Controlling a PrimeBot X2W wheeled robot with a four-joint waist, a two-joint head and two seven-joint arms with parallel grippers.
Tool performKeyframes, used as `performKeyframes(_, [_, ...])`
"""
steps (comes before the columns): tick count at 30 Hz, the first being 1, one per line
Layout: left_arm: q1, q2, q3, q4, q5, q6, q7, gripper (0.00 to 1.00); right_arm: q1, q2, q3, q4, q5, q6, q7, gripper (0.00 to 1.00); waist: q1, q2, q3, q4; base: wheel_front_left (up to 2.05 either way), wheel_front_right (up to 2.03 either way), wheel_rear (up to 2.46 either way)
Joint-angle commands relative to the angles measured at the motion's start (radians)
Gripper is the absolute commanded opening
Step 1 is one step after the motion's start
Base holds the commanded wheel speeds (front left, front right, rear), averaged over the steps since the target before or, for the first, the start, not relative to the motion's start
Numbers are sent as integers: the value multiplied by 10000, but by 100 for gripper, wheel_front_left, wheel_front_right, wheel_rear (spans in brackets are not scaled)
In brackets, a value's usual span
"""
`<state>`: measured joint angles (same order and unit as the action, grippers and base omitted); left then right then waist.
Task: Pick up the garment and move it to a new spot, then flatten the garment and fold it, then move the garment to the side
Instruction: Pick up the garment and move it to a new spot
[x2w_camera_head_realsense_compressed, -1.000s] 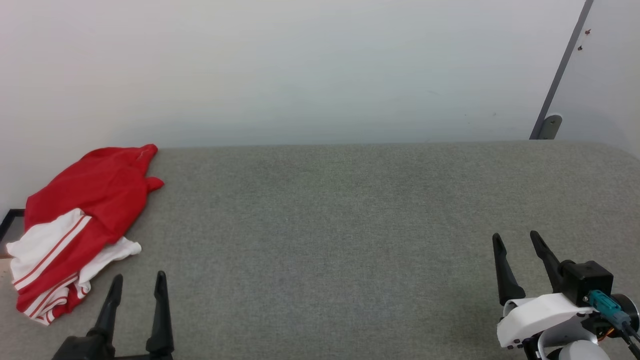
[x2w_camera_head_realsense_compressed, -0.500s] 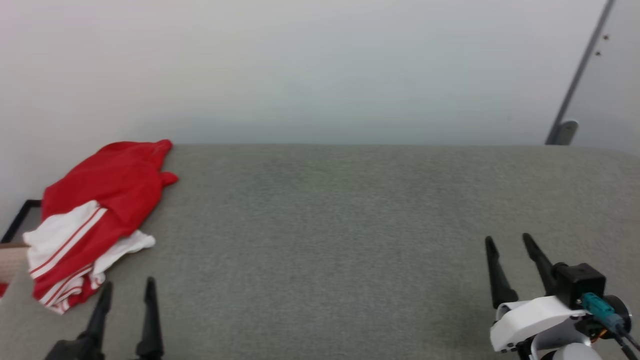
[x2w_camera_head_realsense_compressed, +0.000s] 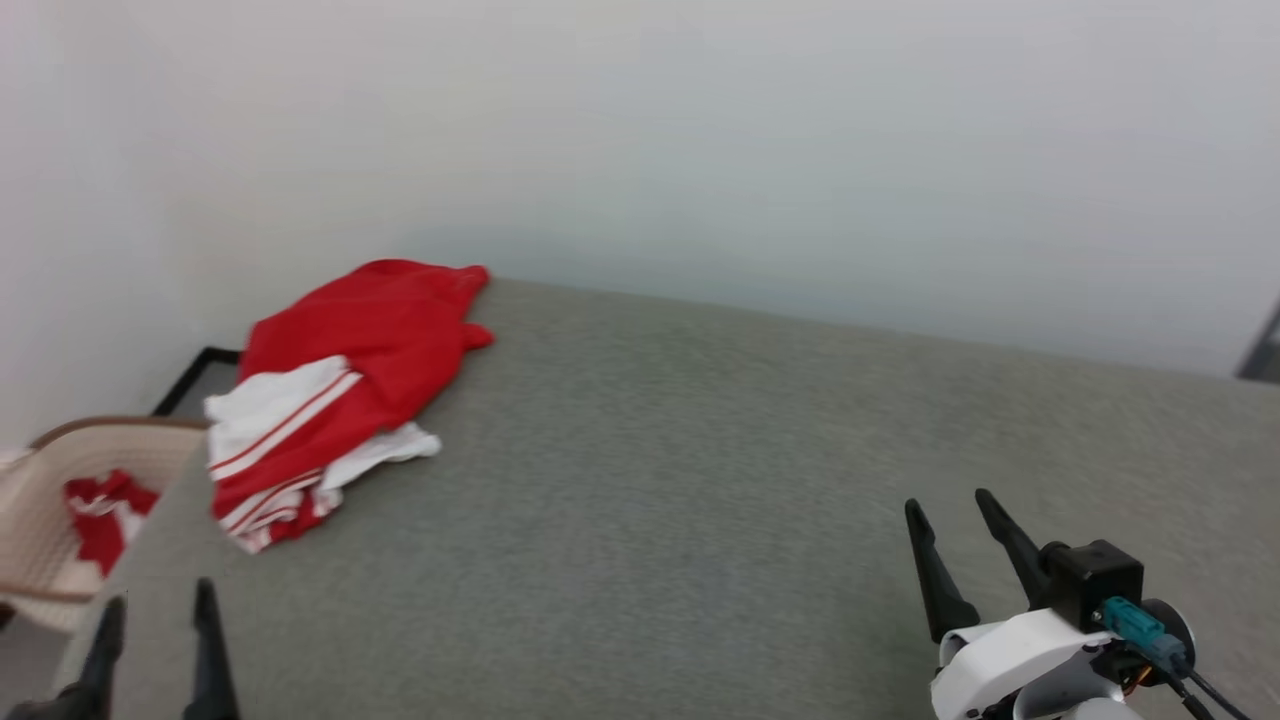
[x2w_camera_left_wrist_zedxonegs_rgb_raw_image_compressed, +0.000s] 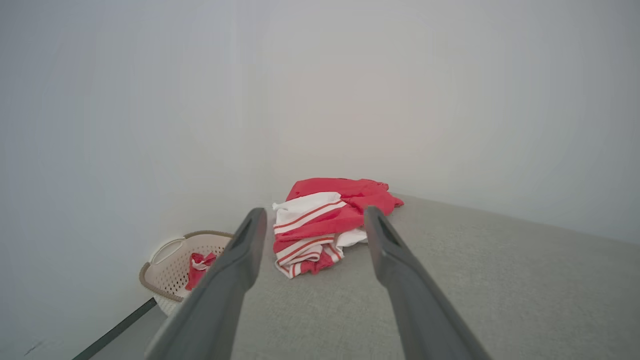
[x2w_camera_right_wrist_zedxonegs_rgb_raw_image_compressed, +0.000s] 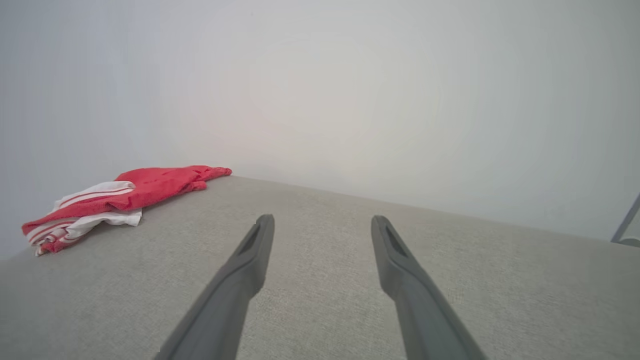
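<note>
Step 1, pickup, is not yet begun: the garment (x2w_camera_head_realsense_compressed: 340, 390) lies crumpled on the tabletop (x2w_camera_head_realsense_compressed: 700, 500), just beside the basket (x2w_camera_head_realsense_compressed: 110, 425). The left pincer (x2w_camera_head_realsense_compressed: 160, 595) and right pincer (x2w_camera_head_realsense_compressed: 947, 500) gape wide and empty; the left likely must reach it.

A wide surface covered in grey woven fabric (x2w_camera_head_realsense_compressed: 700, 480) runs back to a pale wall. A crumpled red T-shirt (x2w_camera_head_realsense_compressed: 350, 360) with white, red-striped sleeves lies directly on it at the far left corner, close to the wall and the left edge.
</note>
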<state>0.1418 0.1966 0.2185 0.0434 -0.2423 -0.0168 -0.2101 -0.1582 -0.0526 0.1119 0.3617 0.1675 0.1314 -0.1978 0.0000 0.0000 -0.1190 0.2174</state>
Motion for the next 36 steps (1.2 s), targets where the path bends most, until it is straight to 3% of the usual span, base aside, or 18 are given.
performKeyframes(1, [146,66,113,-75,-83,101,66,100,-61,30,106,62,62,-14,-72,100,0,0,-332,741,0,0,0])
performKeyframes(7, [432,117,306,-437,-235,260,354,100,-69,31,399,302,368,-14,-179,100,0,0,-486,1290,0,0,0])
performKeyframes(16, [-28,211,260,-659,-573,243,1016,100,-223,30,495,544,435,-14,-257,100,0,0,-329,1504,0,0,0])
performKeyframes(24, [-1448,997,133,-235,-1070,-242,2090,100,-458,-10,540,293,184,-14,17,100,0,0,378,1000,0,0,0])
performKeyframes(36, [-5082,2431,-48,1879,-2613,-921,3833,100,-1552,-514,330,-1124,-428,-14,760,100,0,0,3223,-168,0,0,0])
